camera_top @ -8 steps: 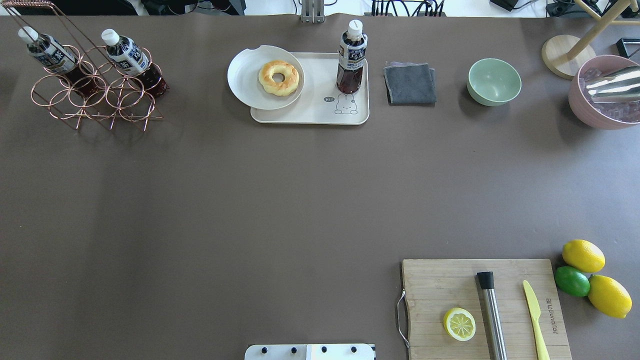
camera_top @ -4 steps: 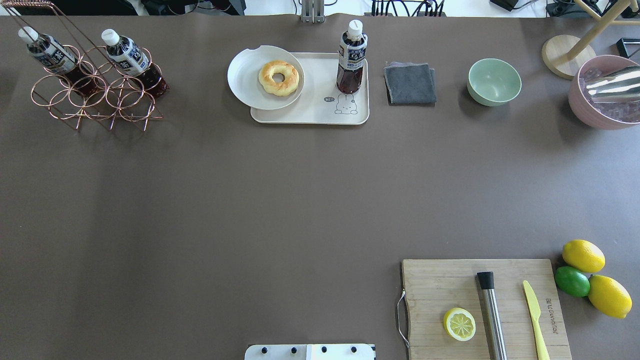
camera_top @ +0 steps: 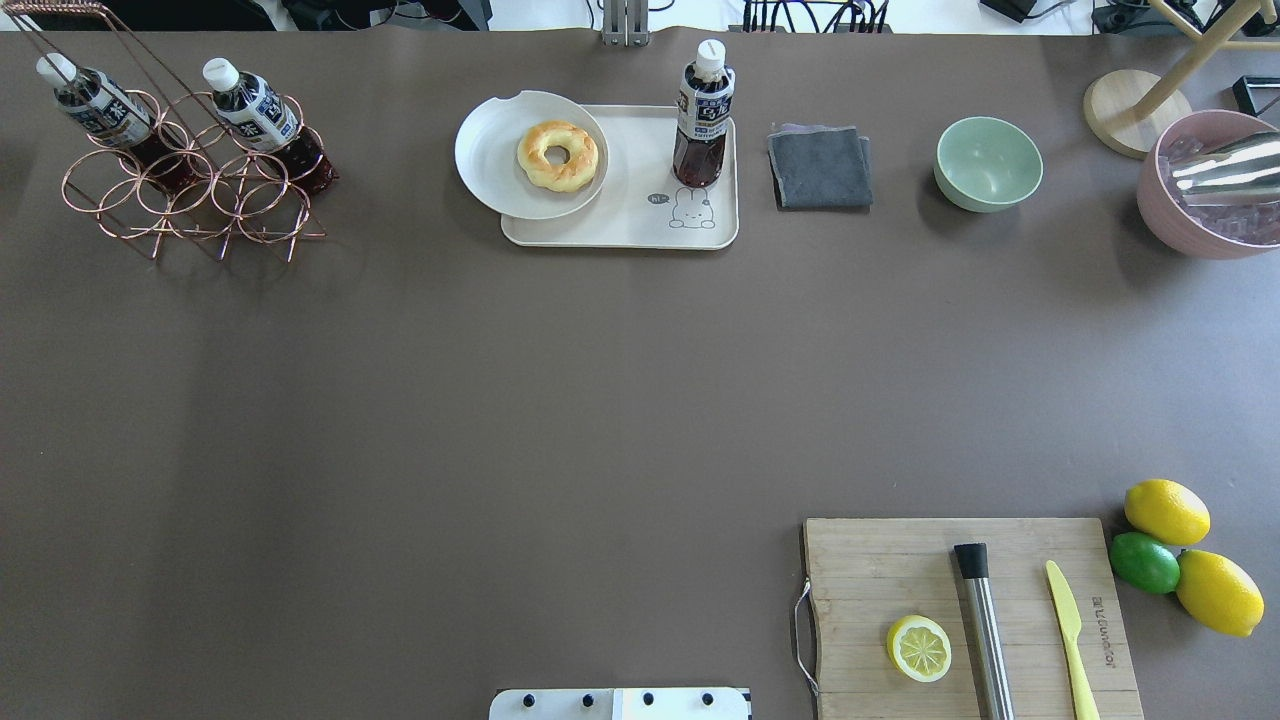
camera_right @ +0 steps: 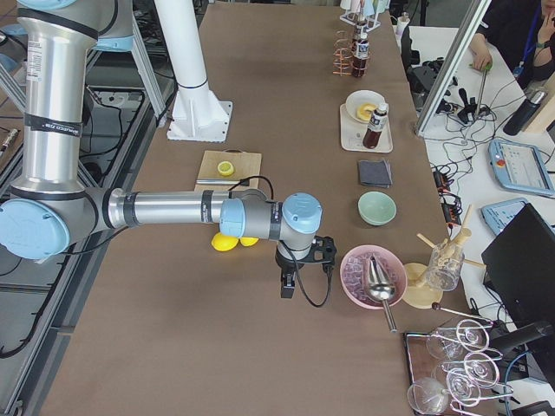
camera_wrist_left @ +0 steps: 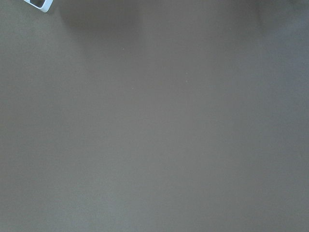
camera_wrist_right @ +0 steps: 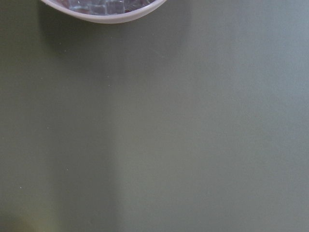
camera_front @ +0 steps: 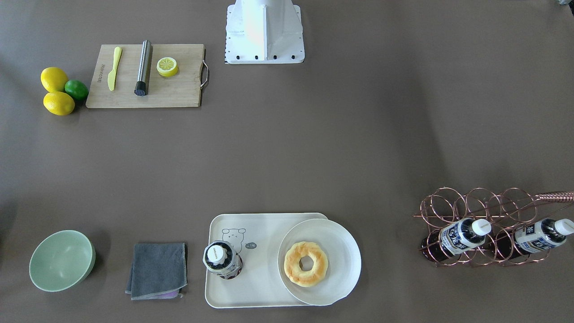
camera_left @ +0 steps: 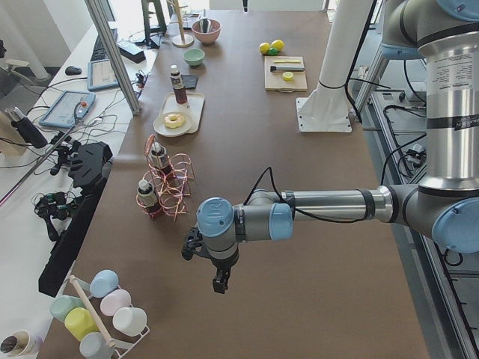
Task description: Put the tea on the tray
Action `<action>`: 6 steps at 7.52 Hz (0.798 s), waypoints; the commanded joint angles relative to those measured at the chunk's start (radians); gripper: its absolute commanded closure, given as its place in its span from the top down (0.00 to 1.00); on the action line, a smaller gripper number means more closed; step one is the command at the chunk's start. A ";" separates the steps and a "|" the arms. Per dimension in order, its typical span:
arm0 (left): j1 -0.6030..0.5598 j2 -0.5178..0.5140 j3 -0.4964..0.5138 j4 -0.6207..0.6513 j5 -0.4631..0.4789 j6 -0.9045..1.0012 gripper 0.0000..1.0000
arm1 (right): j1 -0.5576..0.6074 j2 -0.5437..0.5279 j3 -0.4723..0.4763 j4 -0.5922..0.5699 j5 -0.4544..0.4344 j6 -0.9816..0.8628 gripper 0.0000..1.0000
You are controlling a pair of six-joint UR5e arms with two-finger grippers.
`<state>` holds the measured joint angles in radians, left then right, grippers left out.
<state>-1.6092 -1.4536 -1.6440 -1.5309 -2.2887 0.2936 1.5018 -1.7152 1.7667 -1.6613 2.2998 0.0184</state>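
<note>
Standing on tray [camera_top: 620,225], tea [camera_top: 702,120], left gripper [camera_left: 221,285] well apart

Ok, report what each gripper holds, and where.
Nothing visible: left gripper and right gripper hang over the table; white-capped bottle of dark tea stands on cream rounded tray.

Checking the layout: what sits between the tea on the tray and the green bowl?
A folded grey cloth lies between tea and bowl, just off the tray; the overhead view shows it.
</note>
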 commanded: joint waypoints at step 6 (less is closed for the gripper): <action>-0.003 -0.001 -0.004 0.000 -0.002 0.001 1.00 | 0.000 -0.029 -0.010 0.112 0.000 0.005 1.00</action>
<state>-1.6114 -1.4541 -1.6484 -1.5309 -2.2899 0.2943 1.5018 -1.7403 1.7571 -1.5565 2.2995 0.0217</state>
